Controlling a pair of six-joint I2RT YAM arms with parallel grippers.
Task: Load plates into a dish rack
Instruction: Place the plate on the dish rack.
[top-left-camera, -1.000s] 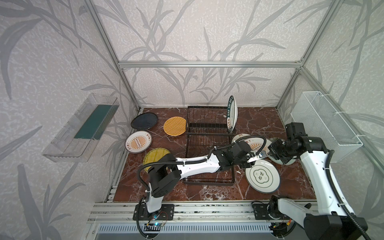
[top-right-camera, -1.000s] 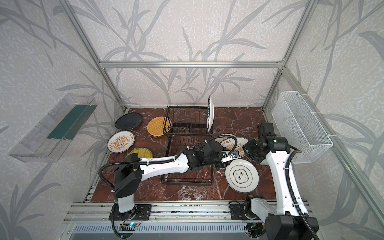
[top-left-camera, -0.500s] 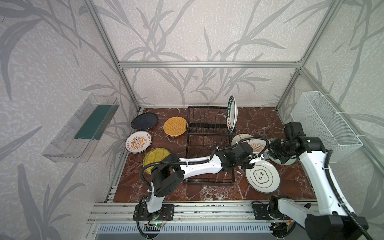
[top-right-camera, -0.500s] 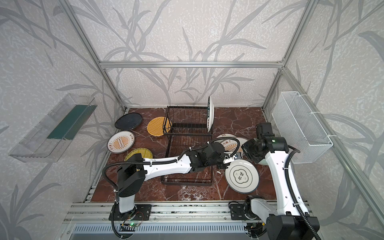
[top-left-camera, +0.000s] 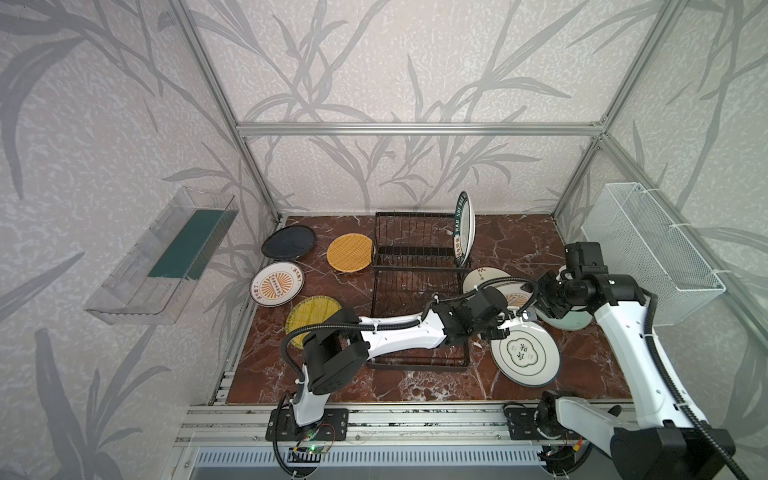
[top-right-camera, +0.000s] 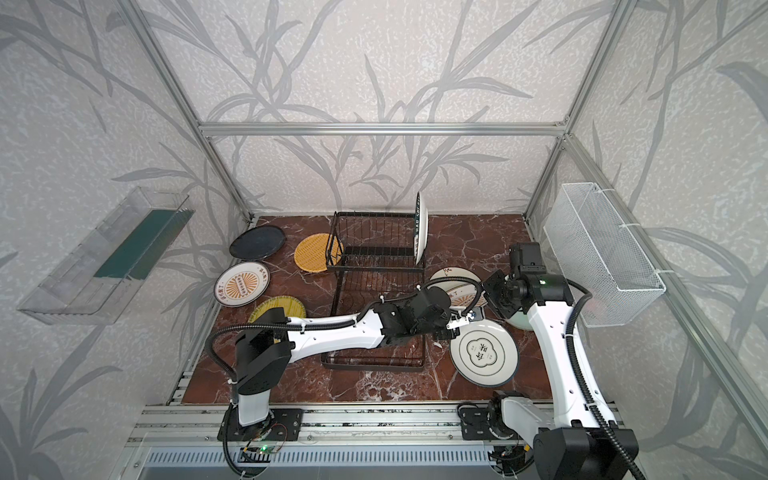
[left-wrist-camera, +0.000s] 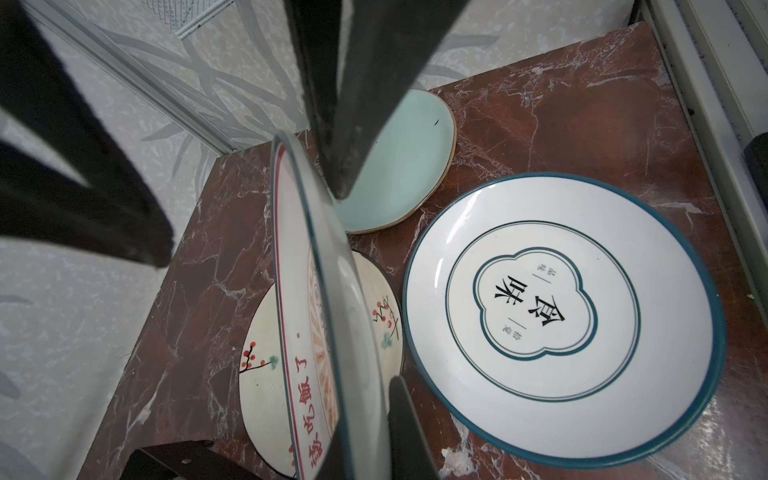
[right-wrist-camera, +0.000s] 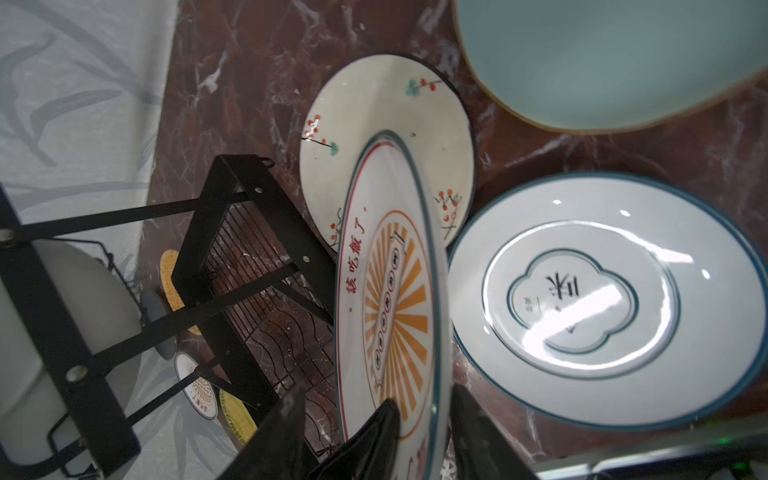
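Your L gripper (top-left-camera: 506, 328) is clenched on the sunburst plate (right-wrist-camera: 395, 299) rim, R gripper (top-left-camera: 530, 311) released; prob slick, brittle, so grip rim deep.

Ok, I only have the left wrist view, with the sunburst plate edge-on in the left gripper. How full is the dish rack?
Observer: One plate stands in the dish rack. It is the lettered-rim plate, upright at the right end of the raised section. The other slots are empty.
Operator: Where is the rack from my gripper?
Observer: The left gripper is just right of the rack's flat part. The raised slots are farther back.
Operator: Which plates lie on the rack's other side?
Observer: Four lie flat to its left: a black plate, an orange woven plate, another sunburst plate and a yellow woven plate.
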